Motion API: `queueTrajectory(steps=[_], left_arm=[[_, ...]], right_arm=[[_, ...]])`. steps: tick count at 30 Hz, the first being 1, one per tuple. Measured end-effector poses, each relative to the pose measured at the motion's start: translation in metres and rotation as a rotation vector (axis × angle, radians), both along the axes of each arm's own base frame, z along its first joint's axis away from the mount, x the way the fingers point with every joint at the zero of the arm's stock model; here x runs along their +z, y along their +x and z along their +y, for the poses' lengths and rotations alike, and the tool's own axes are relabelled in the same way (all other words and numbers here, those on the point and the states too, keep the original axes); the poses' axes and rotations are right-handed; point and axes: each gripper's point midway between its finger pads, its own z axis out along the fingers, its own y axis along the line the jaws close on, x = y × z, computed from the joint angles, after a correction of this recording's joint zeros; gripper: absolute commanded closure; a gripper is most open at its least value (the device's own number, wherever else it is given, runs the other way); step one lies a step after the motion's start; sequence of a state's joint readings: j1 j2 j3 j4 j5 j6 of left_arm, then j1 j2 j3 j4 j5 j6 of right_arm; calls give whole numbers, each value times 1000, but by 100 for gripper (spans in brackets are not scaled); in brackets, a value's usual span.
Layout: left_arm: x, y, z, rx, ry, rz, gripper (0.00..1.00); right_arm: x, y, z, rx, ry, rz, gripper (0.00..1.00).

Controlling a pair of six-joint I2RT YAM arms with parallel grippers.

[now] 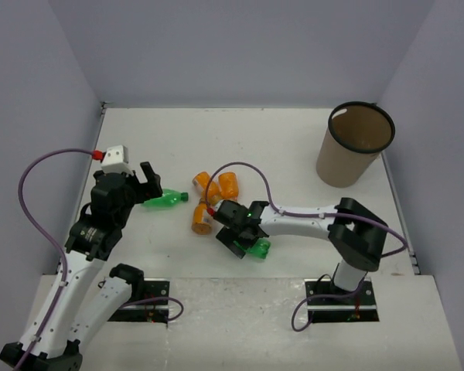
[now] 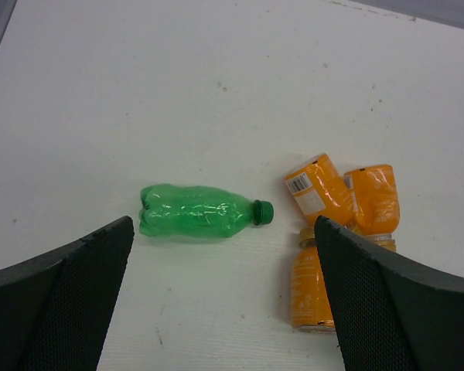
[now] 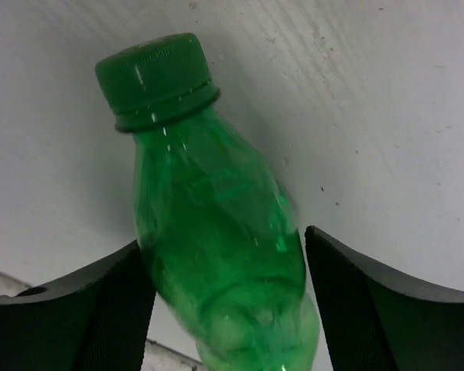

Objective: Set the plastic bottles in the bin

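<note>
A green bottle (image 1: 165, 200) lies on its side on the table; in the left wrist view it (image 2: 197, 210) sits just beyond my open, empty left gripper (image 1: 150, 182) (image 2: 223, 259). Three orange bottles (image 1: 205, 181) (image 1: 228, 184) (image 1: 202, 219) lie in a cluster to its right (image 2: 321, 189). My right gripper (image 1: 246, 236) (image 3: 224, 241) is low and open, straddling a second green bottle (image 1: 257, 247) (image 3: 216, 232). Its left finger touches the bottle and a slim gap shows at the right finger. The tan bin (image 1: 354, 143) stands at the far right. The clear bottle is out of view.
The table's near edge (image 1: 240, 277) runs a short way in front of the right gripper's bottle. Grey walls enclose the table on three sides. A purple cable (image 1: 255, 174) loops over the right arm.
</note>
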State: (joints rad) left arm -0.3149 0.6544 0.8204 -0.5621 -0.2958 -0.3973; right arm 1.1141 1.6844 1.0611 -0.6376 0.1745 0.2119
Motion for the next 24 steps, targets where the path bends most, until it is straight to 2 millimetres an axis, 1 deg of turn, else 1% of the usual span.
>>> queueTrajectory(steps=[1,2,3,5,6,7,9,10,11,12,13,14,15,17,18,19,20,21,23,24], left_arm=[[0,0,0,0,0,0,0],[0,0,0,0,0,0,0],[0,0,0,0,0,-1,0],[1,0,0,0,-1,-3,0],[1,0,0,0,-1,-2,0],[1,0,0,0,-1,-2,0],[0,0,0,0,-1,-2,0],[1,0,0,-1,-1,-2,0],[0,0,0,-1,-1,-2,0],[0,0,0,0,0,-2,0],[1,0,0,0,0,-2,0],[1,0,0,0,-1,-3,0],[1,0,0,0,-1,-4,0],[1,-1,0,0,-1,-4,0],[1,-1,0,0,-1,-4,0],[1,0,0,0,-1,-4,0],[1,-1,0,0,-1,-4,0],[1,-1,0,0,-2,-4,0],[1,0,0,-1,-1,-4,0],[1,0,0,-1,-1,-3,0]], right_arm=[[-10,1,-1,5,-30,5,45],[-19,0,-2,-1,-54,19,56],[-16,3,0,-1,-57,11,63],[-11,8,5,-19,-25,-19,66],[-8,9,4,-20,-18,-28,69],[-3,8,2,-21,-7,-36,69],[18,8,1,-21,45,-64,69],[35,10,0,-23,92,-88,70],[67,12,0,-30,182,-135,70],[89,17,-1,-39,252,-165,72],[112,24,-6,-66,317,-203,73],[143,40,-19,-128,400,-250,73],[173,62,-37,-212,465,-317,73],[227,112,-88,-429,544,-480,73],[249,131,-115,-534,561,-554,73],[271,150,-149,-654,558,-637,72],[290,164,-181,-759,552,-712,71],[304,172,-206,-841,544,-768,71],[330,188,-257,-1004,513,-867,69],[340,195,-279,-1070,503,-905,68]])
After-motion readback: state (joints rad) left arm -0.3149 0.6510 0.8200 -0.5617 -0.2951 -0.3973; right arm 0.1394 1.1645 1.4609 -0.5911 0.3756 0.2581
